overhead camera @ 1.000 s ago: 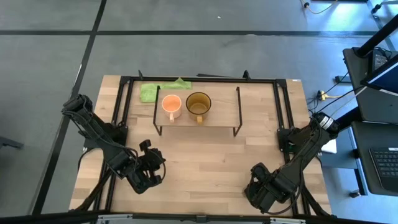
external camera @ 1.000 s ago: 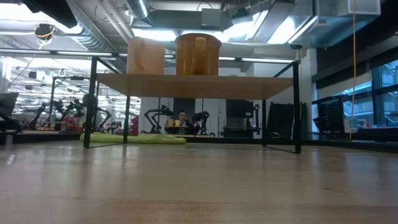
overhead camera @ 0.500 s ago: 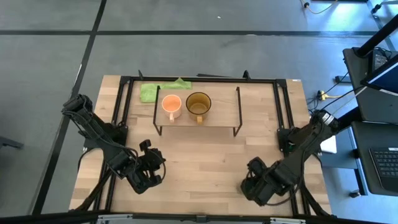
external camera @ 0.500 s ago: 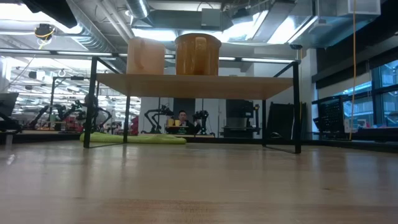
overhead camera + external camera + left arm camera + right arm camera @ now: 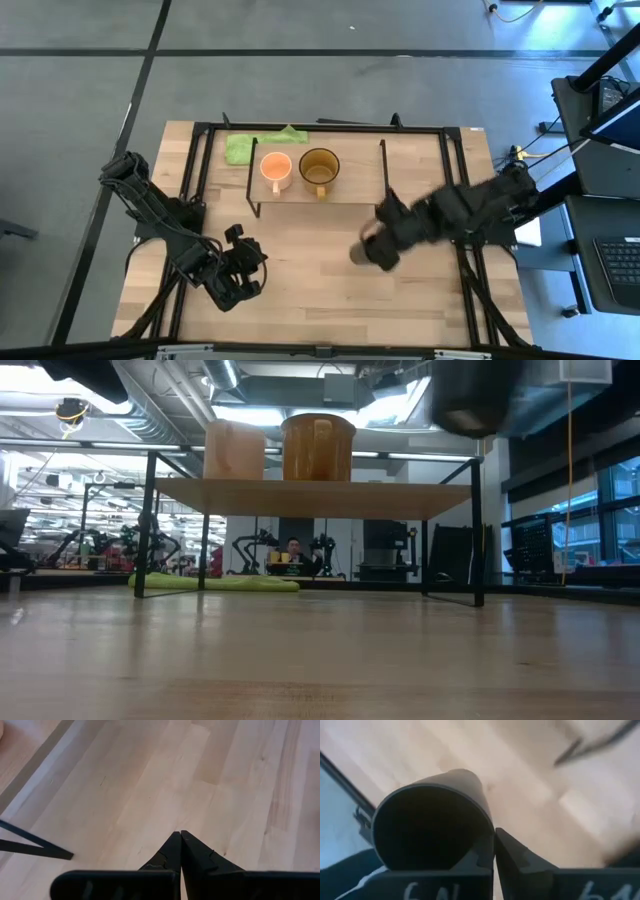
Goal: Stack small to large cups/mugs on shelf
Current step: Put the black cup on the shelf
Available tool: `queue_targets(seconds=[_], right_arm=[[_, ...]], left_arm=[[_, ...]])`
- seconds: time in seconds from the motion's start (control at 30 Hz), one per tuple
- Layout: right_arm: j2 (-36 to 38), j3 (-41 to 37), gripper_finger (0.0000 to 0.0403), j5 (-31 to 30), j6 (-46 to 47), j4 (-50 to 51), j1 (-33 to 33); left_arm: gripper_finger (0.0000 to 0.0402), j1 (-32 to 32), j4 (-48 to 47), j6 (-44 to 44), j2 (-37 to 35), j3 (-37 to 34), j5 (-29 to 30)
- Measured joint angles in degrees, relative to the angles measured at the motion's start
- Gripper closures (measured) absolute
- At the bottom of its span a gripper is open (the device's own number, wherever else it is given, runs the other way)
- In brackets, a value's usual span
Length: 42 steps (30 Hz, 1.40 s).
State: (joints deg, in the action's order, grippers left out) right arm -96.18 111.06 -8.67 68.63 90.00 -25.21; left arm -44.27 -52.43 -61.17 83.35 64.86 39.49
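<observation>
High view, low view and both wrist views of one moment.

Right gripper point(image 5: 368, 252): seen in the high view right of centre, over bare desk point(image 5: 320, 290) just below and beside the lower right corner of the shelf point(image 5: 350, 180). Its fingers point(image 5: 512, 857) are drawn close together and pinch the rim wall of the black cup point(image 5: 427, 827); in the right wrist view one finger lies inside the cup's open mouth and the other against its outer wall. The cup is clear of the desk: in the low view its dark underside point(image 5: 468, 405) shows at the upper right of the frame, above the level of the shelf board. In the high view the cup appears only as a blurred patch at the fingertips.

Left gripper point(image 5: 240, 278): at lower left of the high view, above bare desk, well apart from the shelf. In the left wrist view its fingers point(image 5: 192, 857) meet tip to tip and grasp nothing; only plain wood lies beyond them.

Shelf: a light wood board on black wire legs, at upper centre of the high view. The light-orange mug point(image 5: 275, 168) stands on its left part, and the olive-yellow mug point(image 5: 319, 168) stands just to its right; the right half of the board is bare. In the low view both mugs stand upright on the board, side by side.

Green cloth point(image 5: 255, 145): on the desk behind the shelf, at its left end.
</observation>
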Motion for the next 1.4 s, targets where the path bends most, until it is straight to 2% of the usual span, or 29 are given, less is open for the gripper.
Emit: queue_targets(seconds=[0.3, 0.4, 0.5, 0.67, 1.0, 1.07, 1.4], right_arm=[[0.2, 7.1, 0.0397, -6.6, -20.2, 0.0, 17.9], [0.4, 7.9, 0.0397, -6.3, -23.7, 0.1, 23.1], [0.4, 7.4, 0.0397, -2.9, -25.5, 0.0, 27.2], [0.4, 5.2, 0.0397, -0.7, -27.3, 0.1, 29.3], [0.4, 4.6, 0.0398, -1.5, -27.3, 0.0, 33.5], [0.4, 4.5, 0.0398, 1.1, -27.3, 0.0, 35.2], [0.4, 4.5, 0.0398, 5.8, -26.3, 0.0, 38.6]], left_arm=[[0.0401, 0.0, 3.4, -0.1, 0.0, 0.0, 0.0], [0.0401, 0.0, 3.5, -0.1, 0.0, 0.0, 0.0], [0.0401, 0.0, 3.7, -0.3, 0.0, 0.0, 0.0], [0.0401, 0.0, 3.7, -1.7, 0.0, 0.0, 0.0], [0.0401, 0.0, 3.6, -1.2, 0.0, 0.0, 0.0], [0.0401, 0.0, 3.6, -1.2, 0.0, 0.0, 0.0], [0.0401, 0.0, 3.6, -1.2, 0.0, 0.0, 0.0]])
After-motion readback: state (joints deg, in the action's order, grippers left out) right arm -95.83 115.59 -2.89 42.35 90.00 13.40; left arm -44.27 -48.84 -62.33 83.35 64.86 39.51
